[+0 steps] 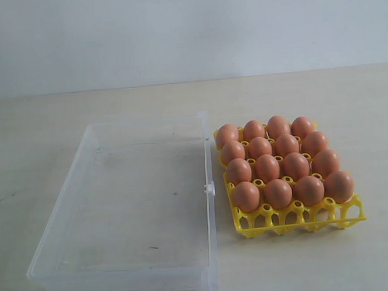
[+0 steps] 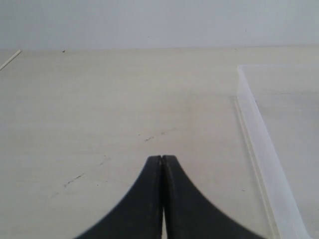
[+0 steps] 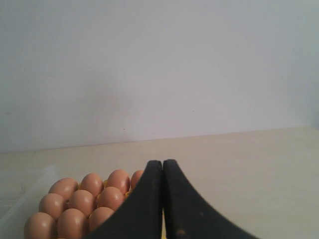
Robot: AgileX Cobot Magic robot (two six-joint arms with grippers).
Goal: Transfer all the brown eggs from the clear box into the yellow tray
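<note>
Nearest me the clear box (image 1: 145, 212) sits empty; brown eggs (image 1: 268, 168) sit in the yellow tray (image 1: 300, 221). Left gripper (image 2: 162, 158) and right gripper (image 3: 163, 162), fingers pressed together, could knock eggs loose if swung carelessly.

Matte brown eggs (image 1: 278, 192), glossy yellow plastic tray (image 1: 299, 221), clear plastic box (image 1: 56, 232)

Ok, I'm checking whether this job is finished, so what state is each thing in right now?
clear box: open on top, no eggs inside.
yellow tray: four rows filled, nearest row of cells bare.
brown eggs: sixteen, each seated in its own cell of the yellow tray.
left end effector: shut, holding nothing.
right end effector: shut, holding nothing.
</note>
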